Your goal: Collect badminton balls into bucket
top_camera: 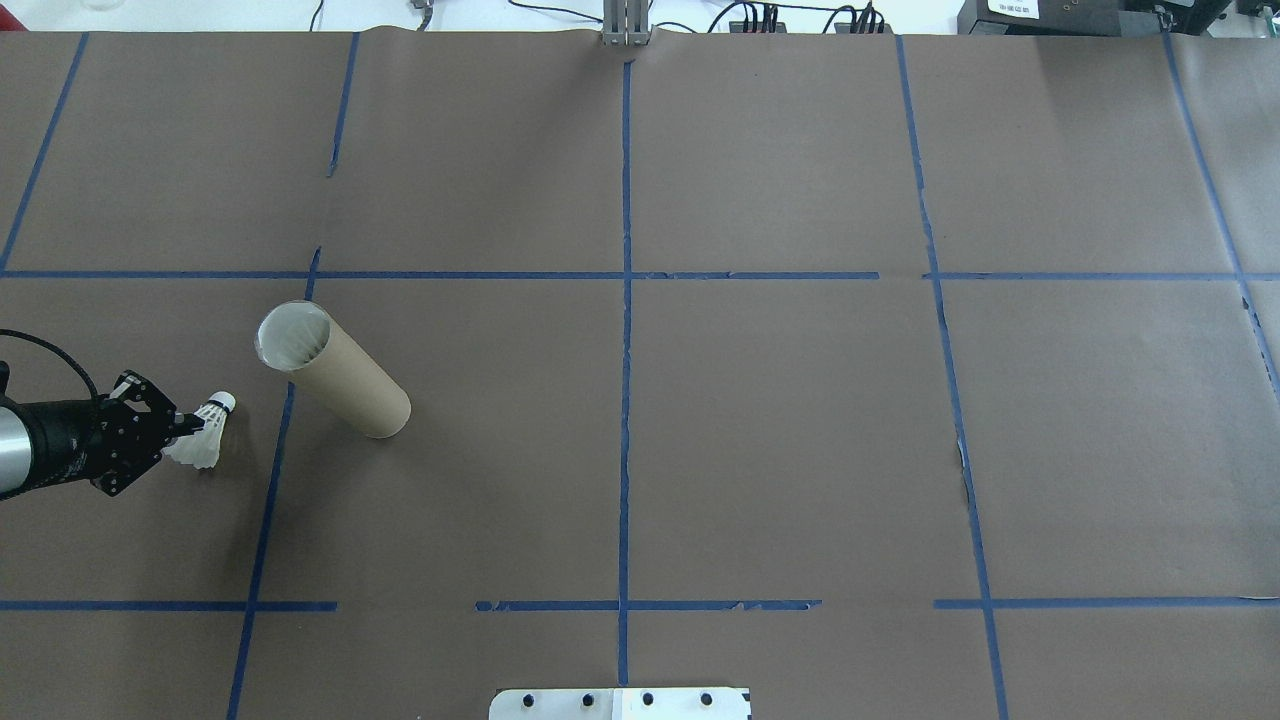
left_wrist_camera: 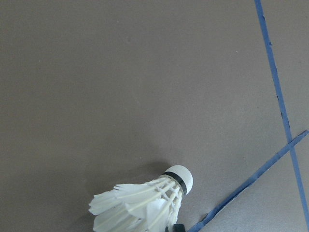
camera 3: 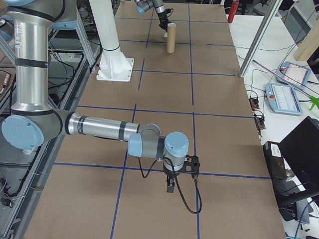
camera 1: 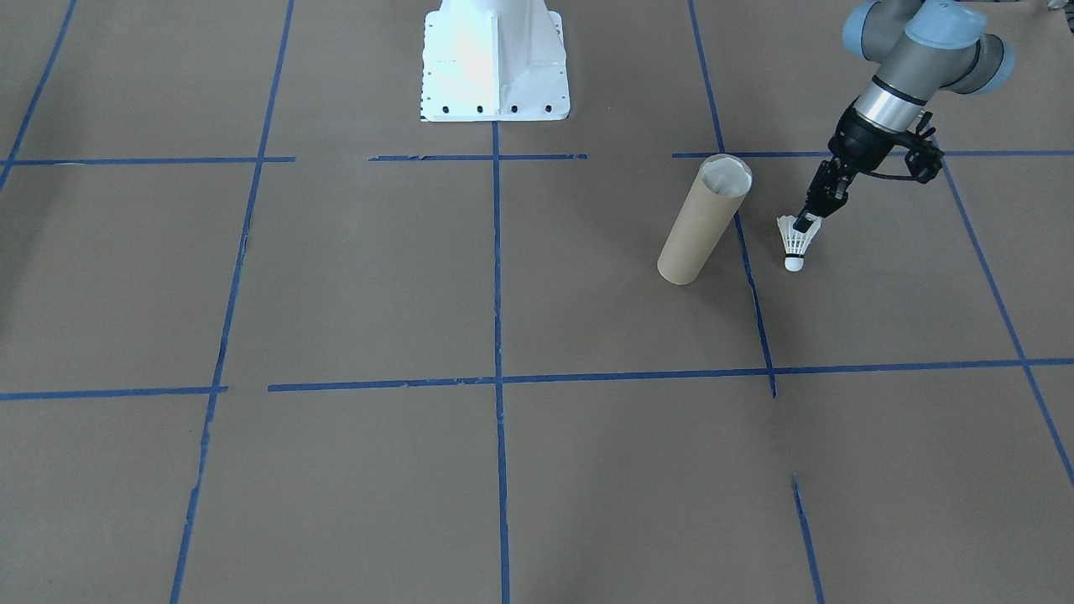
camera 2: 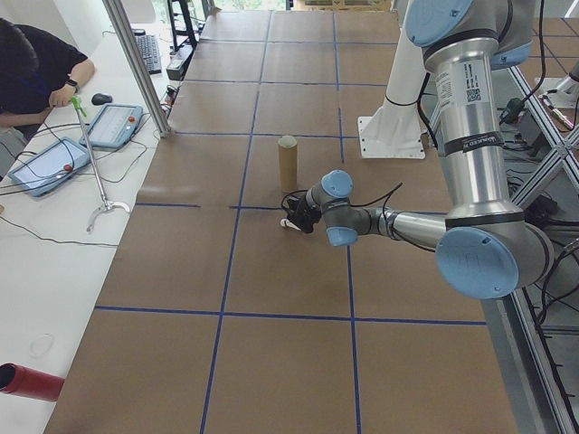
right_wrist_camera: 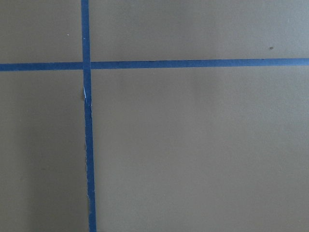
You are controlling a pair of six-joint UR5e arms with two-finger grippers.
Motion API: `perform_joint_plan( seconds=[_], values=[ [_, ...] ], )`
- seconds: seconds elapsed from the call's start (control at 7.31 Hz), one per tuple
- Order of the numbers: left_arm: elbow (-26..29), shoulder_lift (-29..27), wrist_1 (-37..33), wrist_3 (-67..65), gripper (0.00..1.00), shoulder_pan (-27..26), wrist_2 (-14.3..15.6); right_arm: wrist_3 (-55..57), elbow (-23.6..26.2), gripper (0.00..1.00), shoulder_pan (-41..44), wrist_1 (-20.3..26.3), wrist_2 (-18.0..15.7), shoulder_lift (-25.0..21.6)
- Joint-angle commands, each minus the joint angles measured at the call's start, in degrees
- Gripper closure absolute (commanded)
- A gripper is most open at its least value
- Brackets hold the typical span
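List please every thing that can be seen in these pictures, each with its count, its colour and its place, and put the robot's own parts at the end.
shuttlecock: 1, white with a dark band, cork tip sideways, beside the tube, held at its feather skirt.
cardboard tube: 1, brown with pale inside, upright on the table, open top.
table: 1, brown covering with blue tape lines.
tablets: 2, light blue, on the white side bench.
red cylinder: 1, red, near edge of that bench.
person: 1, dark top, seated at the bench.
robot base: 1, white, at the table edge.
left tool: 1, black, shut on the shuttlecock's skirt.
right tool: 1, black, over bare table far from the tube; open or shut cannot be told.
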Motion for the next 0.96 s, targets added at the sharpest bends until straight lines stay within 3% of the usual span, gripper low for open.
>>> perform_joint_plan(
  seconds=[0.0,0.27,0.41,0.68,0.82],
  values=[
    [-2.4,0.0,2.3,0.8,1.0,0.0,-0.5,0.0,0.0,0.0,0.0,0.0,0.0,0.0],
    [-10.1,-0.8,17.0,11.6,1.0,-0.6,-6.1,0.0,0.0,0.0,0.0,0.0,0.0,0.0],
    [-13.2,-0.9,22.0,17.4,1.0,-2.0,-7.2,0.0,0.0,0.0,0.0,0.0,0.0,0.0],
    [-15.3,-0.3,22.7,29.1,1.0,-8.2,-18.1,0.0,0.0,0.0,0.0,0.0,0.0,0.0],
    [-16.3,-0.2,23.7,30.7,1.0,-8.7,-21.8,0.0,0.0,0.0,0.0,0.0,0.0,0.0]
  ],
)
